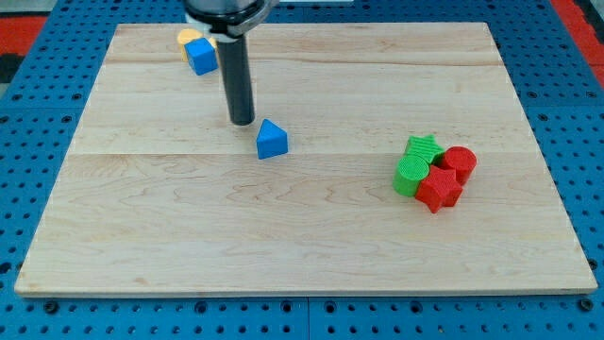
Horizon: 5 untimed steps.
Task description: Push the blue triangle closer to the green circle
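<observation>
- No pincer on this arm, so nothing is held; my tip sits on the bench, just off the blue triangle at its 10 o'clock, small gap.
- Blue triangle near bench centre, well apart from the green circle, which lies at its 4 o'clock.
- Green circle touches a green star and red star.
- Blue cube and a yellow block at the 11 o'clock corner.

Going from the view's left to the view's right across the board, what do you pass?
Yellow block → blue cube → my tip → blue triangle → green circle → red cylinder. The green star and red star overlap others in the cluster, so I leave them out.
</observation>
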{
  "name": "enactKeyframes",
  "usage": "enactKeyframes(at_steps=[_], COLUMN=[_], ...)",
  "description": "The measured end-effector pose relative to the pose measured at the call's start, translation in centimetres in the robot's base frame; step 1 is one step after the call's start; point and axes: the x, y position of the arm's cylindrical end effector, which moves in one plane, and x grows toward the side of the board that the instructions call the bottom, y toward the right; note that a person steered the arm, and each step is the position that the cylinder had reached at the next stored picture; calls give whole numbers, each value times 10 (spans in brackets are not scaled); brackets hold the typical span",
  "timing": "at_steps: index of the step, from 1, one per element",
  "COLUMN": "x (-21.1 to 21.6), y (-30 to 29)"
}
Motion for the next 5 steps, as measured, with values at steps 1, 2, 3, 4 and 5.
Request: enactKeyframes(at_steps=[1,2,3,4,5], x=[30,31,40,31,13], y=[44,114,143,128,71])
